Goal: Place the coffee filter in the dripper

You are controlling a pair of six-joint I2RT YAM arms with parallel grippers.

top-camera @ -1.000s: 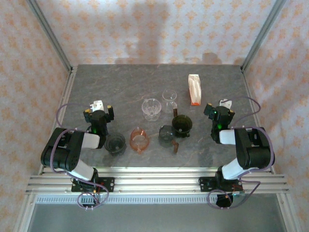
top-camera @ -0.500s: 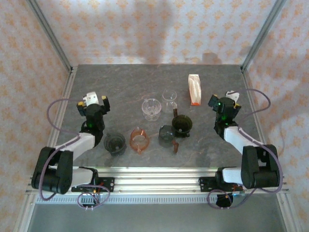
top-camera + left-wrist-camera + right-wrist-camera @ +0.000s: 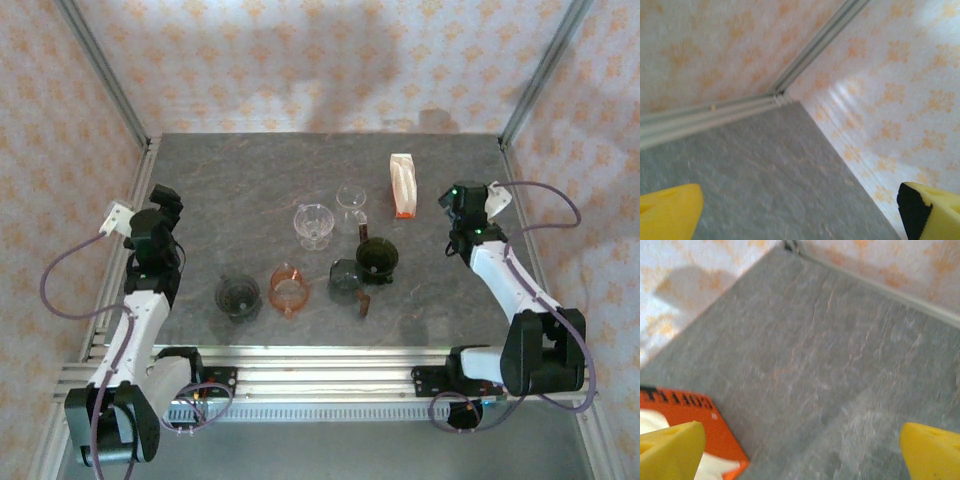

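The coffee filter pack [image 3: 402,184] lies on the far right of the table [image 3: 250,180], just left of the wide-spread, empty right gripper [image 3: 463,200]. Its long axis runs near to far, orange end toward the arms. The left gripper [image 3: 163,200] also gapes, well apart.

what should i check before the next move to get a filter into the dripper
1. Left gripper open and empty: ok.
2. Right gripper open and empty: ok.
3. Filter pack within the right gripper's reach: ok, it sits close beside it at the far right of the table.
4. Right gripper lined up on the filter pack: not ok, in the right wrist view the pack's orange end lies off by the left finger, not between the fingers.
5. Single filter loose and ready to pinch: cannot tell.
6. Target among the drippers mid-table: cannot tell, several stand close together.
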